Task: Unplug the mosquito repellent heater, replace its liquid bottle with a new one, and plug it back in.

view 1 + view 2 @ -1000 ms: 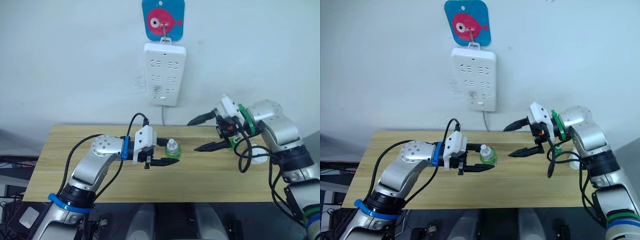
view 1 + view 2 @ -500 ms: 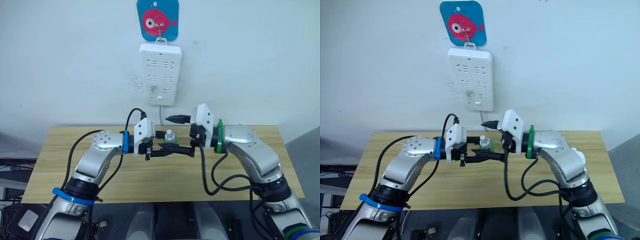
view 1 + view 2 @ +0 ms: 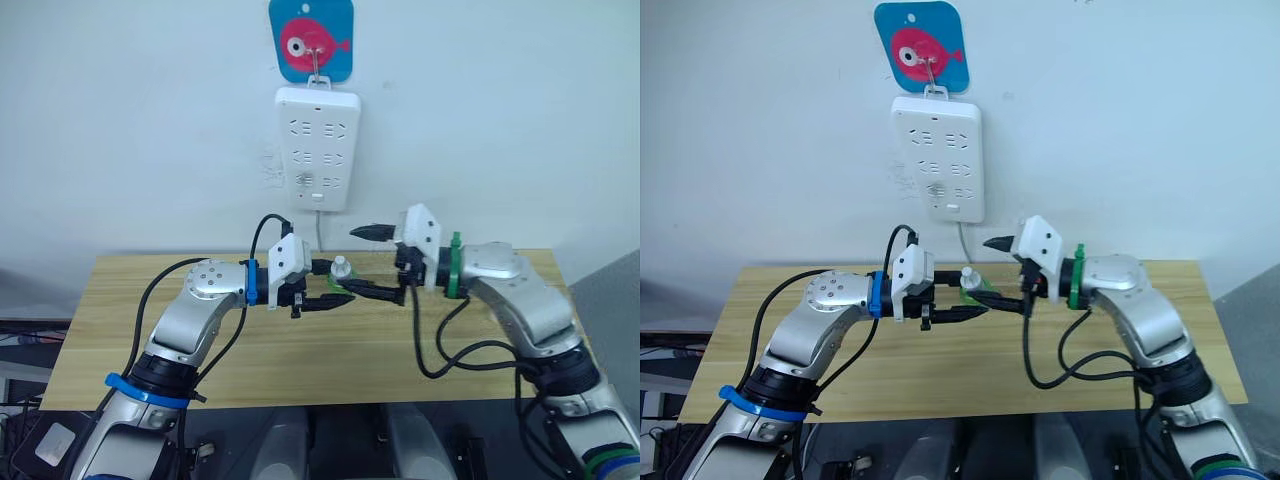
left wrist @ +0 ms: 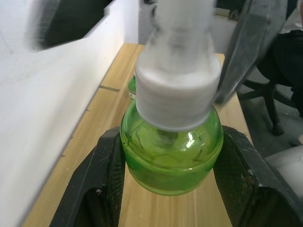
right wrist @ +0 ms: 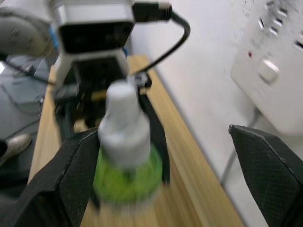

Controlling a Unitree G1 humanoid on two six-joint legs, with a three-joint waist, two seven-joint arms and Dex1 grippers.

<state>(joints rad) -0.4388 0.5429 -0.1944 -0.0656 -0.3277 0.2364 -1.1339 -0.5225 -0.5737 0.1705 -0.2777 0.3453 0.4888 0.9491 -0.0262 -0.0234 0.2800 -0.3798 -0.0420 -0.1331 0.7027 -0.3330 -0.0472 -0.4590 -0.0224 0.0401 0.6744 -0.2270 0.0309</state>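
Bottle (image 4: pixel 171 151), green liquid with a white cap, clamped between both fingers of the left gripper (image 3: pixel 330 285), held above the wooden table (image 3: pixel 150 350) near its back edge. Right gripper (image 3: pixel 375 262) faces it from the right, fingers spread wide, one finger above the cap level, lower one reaching in beside the bottle; contact can't be told. White power strip (image 3: pixel 317 148) hangs on the wall above, under a blue fish hook plate (image 3: pixel 311 40). Heater itself not identifiable.

No legible text, seemingly.
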